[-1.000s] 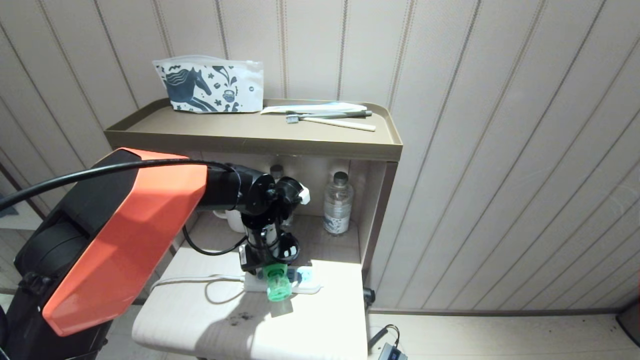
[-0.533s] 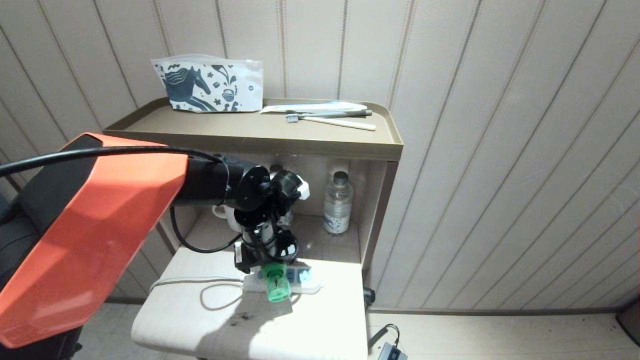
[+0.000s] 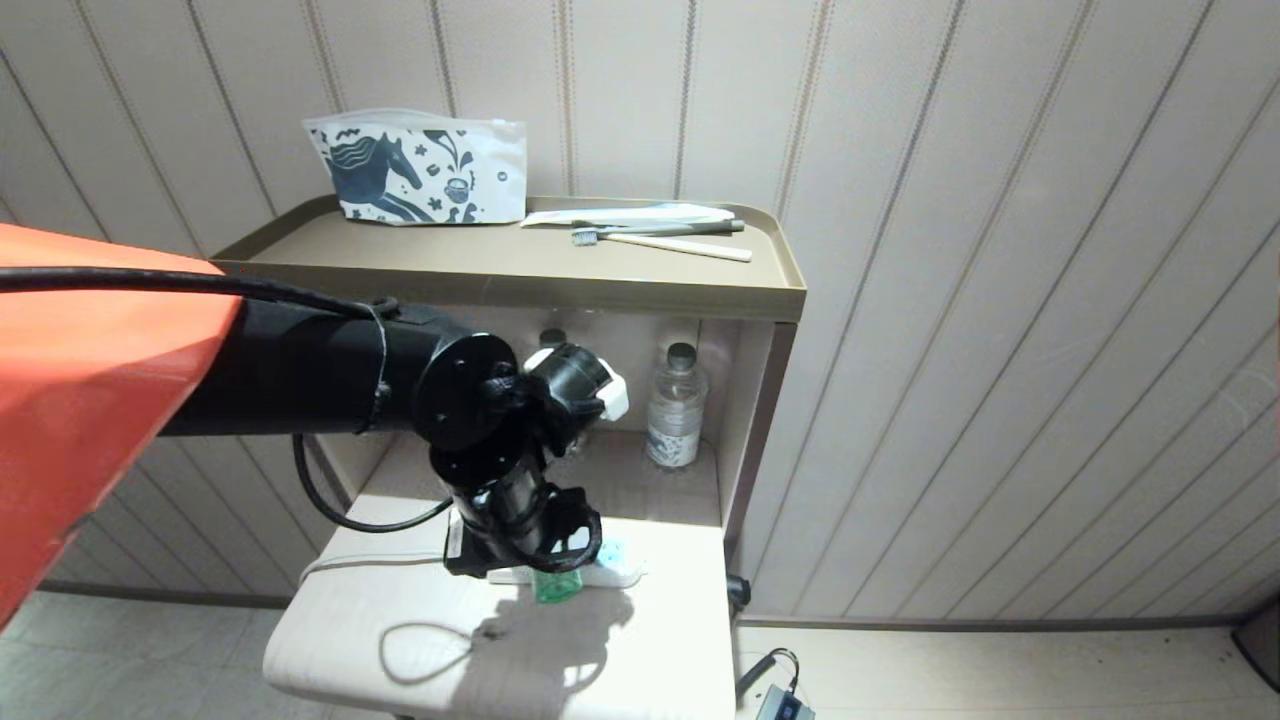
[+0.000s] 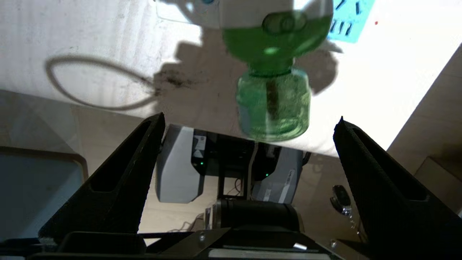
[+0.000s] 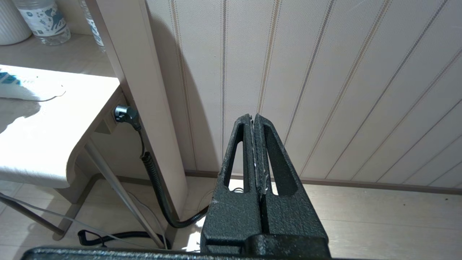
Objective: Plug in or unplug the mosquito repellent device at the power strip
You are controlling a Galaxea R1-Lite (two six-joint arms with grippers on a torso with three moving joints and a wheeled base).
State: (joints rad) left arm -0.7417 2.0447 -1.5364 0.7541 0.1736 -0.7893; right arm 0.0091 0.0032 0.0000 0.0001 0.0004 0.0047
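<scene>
The green mosquito repellent device (image 4: 273,72), its translucent bottle holding a dark wick, sits plugged into the white power strip (image 3: 618,574) on a pale tabletop (image 3: 640,660). The left gripper (image 4: 249,122) hangs just beside it, fingers spread wide, gripping nothing. A clear water bottle (image 3: 676,408) stands in the brown cabinet's (image 3: 640,285) niche. The right gripper (image 5: 255,121), fingers pressed together, faces a ribbed wall.

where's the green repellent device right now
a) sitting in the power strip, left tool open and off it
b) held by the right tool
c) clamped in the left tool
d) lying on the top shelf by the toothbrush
a: the wrist view shows the device seated in the strip, with the left tool wide open and touching nothing.
</scene>
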